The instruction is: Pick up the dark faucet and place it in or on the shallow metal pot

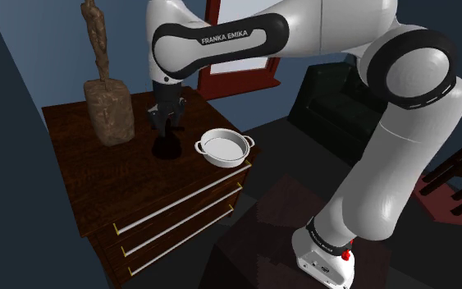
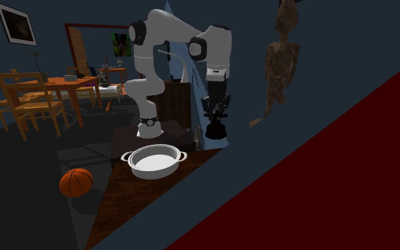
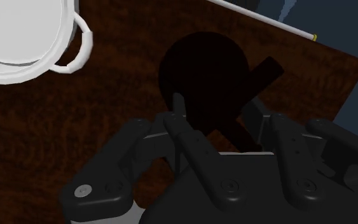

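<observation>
Now poised straight down over the dark faucet (image 1: pixel 168 146), gripper (image 1: pixel 166 125) low around its upper part. Fingers (image 3: pixel 177 109) set apart, moderately open, one on each side of the faucet's top. Gripping nothing as yet by the look of it, though actual contact too dark to judge.

Standing upright on the wooden worktop (image 1: pixel 130 171), that faucet, broad round foot down, hence the vertical approach: slim upper part offered upward and easiest pinched from above. From the wrist view, a dark bar, lever or spout, running slantwise through the gap between the fingers. Hand probably angled this way so as to close on that narrow part from both sides.

Just beside, toward the shoulder view's right and near the worktop's front corner, the shallow pot (image 1: pixel 224 148): pale, two loop handles, empty, mouth up, ready to receive. Apart from the faucet, not touching. Short sideways carry therefore, after a lift high enough to clear the rim.

On the other side, toward the shoulder view's left, a tall brown figure (image 1: pixel 108 111) on a rough block, near but clear of the arm. Another likely reason for hanging plumb instead of reaching in low.

Next call, in all likelihood: closing firmly before any lift, given a high grip on a heavy-footed thing.
</observation>
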Action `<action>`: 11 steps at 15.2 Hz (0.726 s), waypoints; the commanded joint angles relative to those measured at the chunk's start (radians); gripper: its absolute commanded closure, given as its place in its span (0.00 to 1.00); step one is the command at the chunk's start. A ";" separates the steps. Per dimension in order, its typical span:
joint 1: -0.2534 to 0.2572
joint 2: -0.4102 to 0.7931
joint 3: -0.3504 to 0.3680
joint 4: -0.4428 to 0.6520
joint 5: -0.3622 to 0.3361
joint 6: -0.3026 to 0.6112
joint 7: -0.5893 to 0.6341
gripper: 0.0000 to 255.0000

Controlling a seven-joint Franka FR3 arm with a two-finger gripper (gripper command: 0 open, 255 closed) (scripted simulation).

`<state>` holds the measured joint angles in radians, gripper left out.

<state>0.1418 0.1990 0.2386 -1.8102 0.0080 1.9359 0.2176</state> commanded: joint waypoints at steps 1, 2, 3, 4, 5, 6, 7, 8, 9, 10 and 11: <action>-0.029 -0.045 -0.016 -0.050 0.011 0.004 -0.048 1.00; -0.042 -0.066 -0.024 -0.073 0.016 0.006 -0.071 1.00; -0.055 -0.086 -0.033 -0.095 0.020 0.007 -0.094 1.00; -0.068 -0.106 -0.042 -0.115 0.023 0.008 -0.117 1.00; -0.080 -0.125 -0.052 -0.135 0.026 0.008 -0.140 1.00; -0.092 -0.142 -0.062 -0.153 0.028 0.008 -0.163 1.00; -0.104 -0.159 -0.073 -0.170 0.030 0.007 -0.186 1.00; -0.116 -0.175 -0.083 -0.185 0.031 0.006 -0.210 1.00; -0.128 -0.191 -0.094 -0.200 0.032 0.004 -0.233 1.00; -0.140 -0.205 -0.106 -0.213 0.032 0.002 -0.256 1.00; -0.151 -0.219 -0.118 -0.225 0.032 0.000 -0.279 1.00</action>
<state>0.0020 -0.0094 0.1322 -2.0288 0.0404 1.9405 -0.0374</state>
